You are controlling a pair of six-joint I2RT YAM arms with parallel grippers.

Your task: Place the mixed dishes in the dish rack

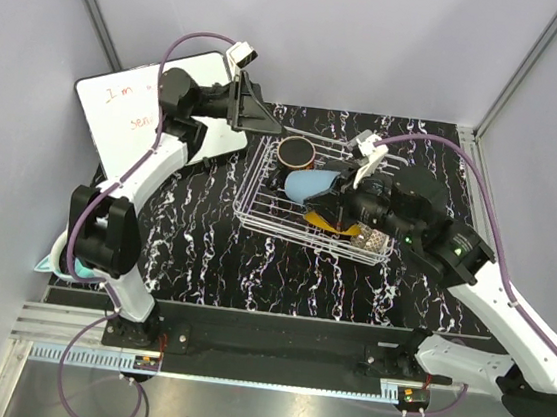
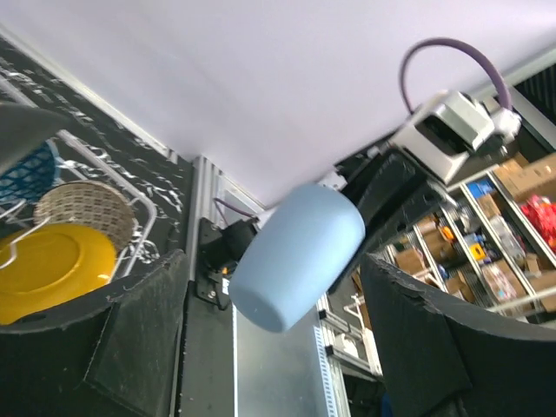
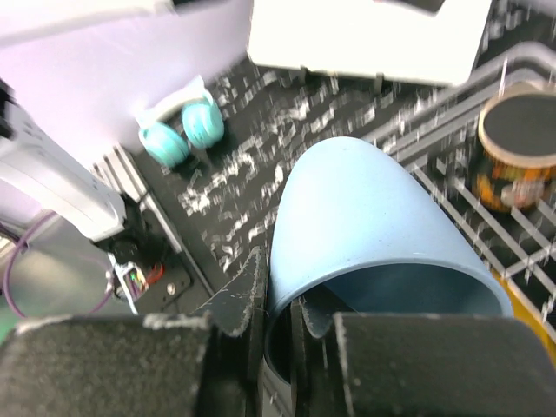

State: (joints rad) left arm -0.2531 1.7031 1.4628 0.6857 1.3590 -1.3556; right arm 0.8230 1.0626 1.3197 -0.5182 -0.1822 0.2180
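Note:
My right gripper (image 1: 335, 197) (image 3: 291, 300) is shut on the rim of the pale blue cup (image 1: 311, 184) (image 3: 382, 226), one finger inside and one outside. It holds the cup tilted above the white wire dish rack (image 1: 257, 221). In the rack stand a black-orange mug (image 1: 295, 154) (image 3: 517, 148), a yellow plate (image 1: 335, 222) (image 2: 48, 265), a floral dish (image 1: 373, 242) (image 2: 87, 208) and a blue patterned bowl (image 2: 26, 169). My left gripper (image 1: 263, 121) (image 2: 274, 269) hovers open at the rack's back left corner, empty. Its view looks across at the cup (image 2: 295, 256).
A white writing board (image 1: 143, 113) (image 3: 365, 35) lies at the back left, under the left arm. Teal headphones (image 1: 56, 264) (image 3: 182, 130) sit at the table's left edge near the left arm's base. Grey walls close in the back and both sides.

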